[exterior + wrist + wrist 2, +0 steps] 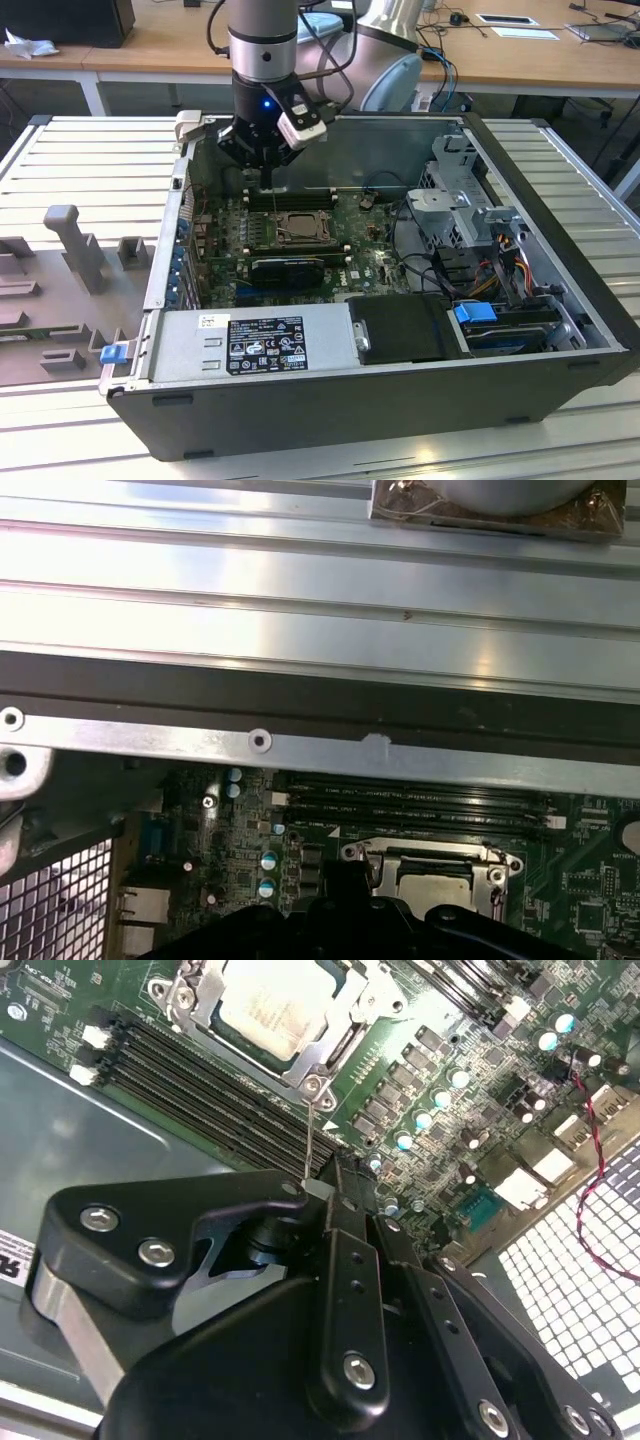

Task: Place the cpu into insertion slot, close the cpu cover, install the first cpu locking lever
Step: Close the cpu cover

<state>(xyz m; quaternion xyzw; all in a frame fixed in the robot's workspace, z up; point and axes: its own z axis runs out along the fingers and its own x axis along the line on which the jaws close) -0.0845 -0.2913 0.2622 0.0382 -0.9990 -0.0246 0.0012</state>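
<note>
The cpu (270, 1005), a silver-grey square, lies in the insertion slot (300, 228) on the green motherboard. The cpu cover (345, 1030), a metal frame, is folded down around it. A thin wire locking lever (309, 1135) rises from the corner of the socket to my gripper (322, 1192), whose black fingers are shut on its free end. In the exterior view my gripper (262, 168) hangs just behind the socket, inside the open computer case. The first wrist view shows the cpu (432, 883) under the cover (430, 852).
Long black memory slots (200, 1080) run beside the socket, under the gripper. A black graphics card (288, 266) lies in front of the socket. The power supply (260, 342), drive cage (465, 205) and case wall (300, 742) close in the space.
</note>
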